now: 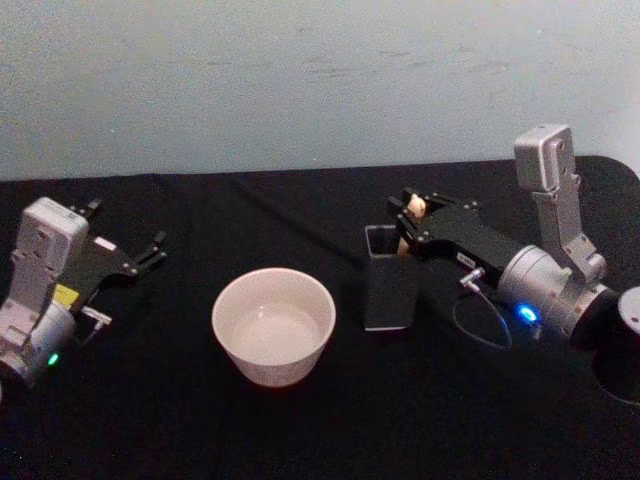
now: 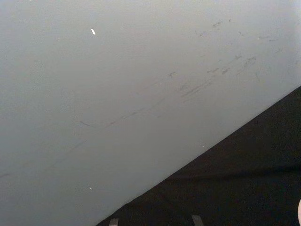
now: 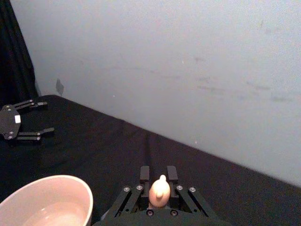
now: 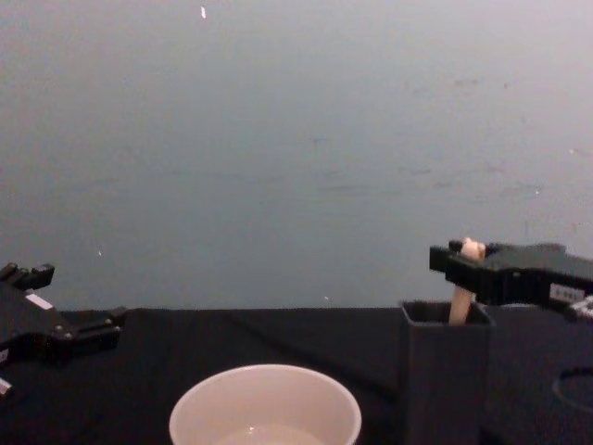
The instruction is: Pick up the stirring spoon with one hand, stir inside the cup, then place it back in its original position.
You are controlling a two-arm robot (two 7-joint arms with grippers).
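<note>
Our left tool [image 1: 150,252] sits idle with its fingers spread. The cup [image 1: 273,325] waits between both tools and looks unstirred to us. Our right tool [image 1: 410,218] is clamped on the stirring spoon [image 4: 460,304], which stands in the holder [image 1: 390,290] right beneath it, so we reckon lifting, stirring and returning all remain.

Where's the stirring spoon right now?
In the head view the stirring spoon stands in the dark grey holder, right of the cup, its knob at the tip of the right gripper.
</note>
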